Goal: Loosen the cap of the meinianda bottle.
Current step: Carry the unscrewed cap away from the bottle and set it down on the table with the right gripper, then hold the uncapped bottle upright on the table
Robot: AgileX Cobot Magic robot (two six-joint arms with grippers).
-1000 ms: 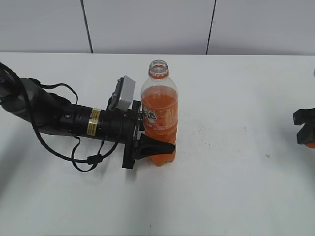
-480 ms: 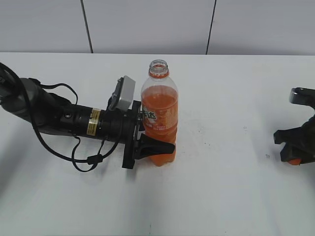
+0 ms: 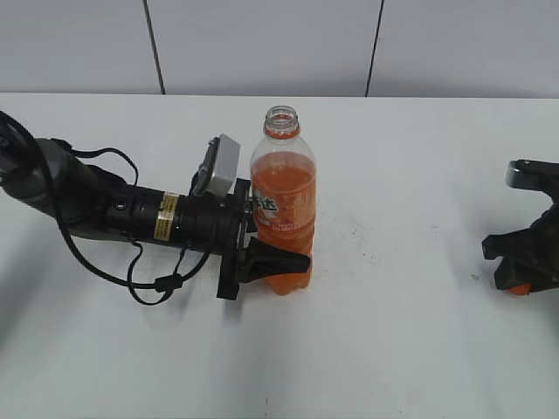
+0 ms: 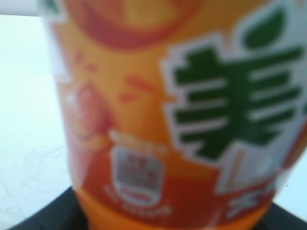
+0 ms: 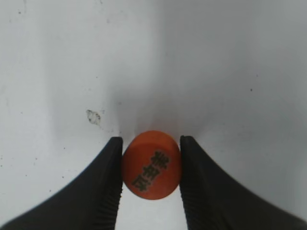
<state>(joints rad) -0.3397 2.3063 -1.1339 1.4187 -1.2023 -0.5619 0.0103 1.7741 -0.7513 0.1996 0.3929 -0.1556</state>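
Meinianda bottle (image 3: 282, 202), uncapped, stays clamped by the left gripper (image 3: 262, 258); the right gripper (image 5: 151, 179), now halted at 3 o'clock, pinches the cap (image 5: 151, 165), so it's off.

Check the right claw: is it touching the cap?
Touching. In the right wrist view both fingers press against the sides of the cap, with no gap showing on either side of the right claw.

Bright even light, blurred left-wrist close-up
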